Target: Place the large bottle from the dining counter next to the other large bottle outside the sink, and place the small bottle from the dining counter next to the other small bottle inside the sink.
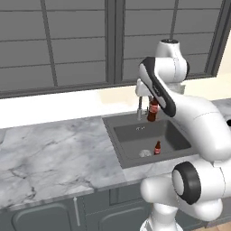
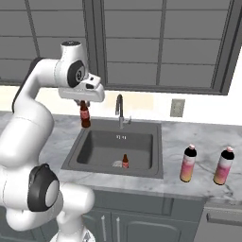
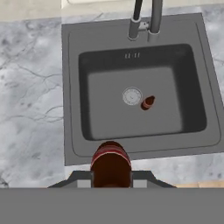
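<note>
My gripper [image 3: 110, 177] is shut on the small bottle [image 3: 110, 162], dark brown with a red cap and label. It hangs upright from the gripper [image 2: 84, 105] above the left edge of the sink [image 2: 158, 142]. In the left base view the held small bottle [image 1: 153, 111] shows in front of the faucet [image 1: 140, 108]. The other small bottle [image 2: 125, 161] stands in the basin beside the drain [image 3: 132, 96]. Two large pink-orange bottles [image 2: 188, 163] [image 2: 223, 166] stand side by side on the marble right of the sink.
The dark gooseneck faucet [image 2: 119, 108] rises at the sink's back rim. A wall outlet [image 2: 177, 108] sits behind the counter. Wide marble worktop [image 1: 49, 153] stretches left of the sink. Grey windows line the back wall.
</note>
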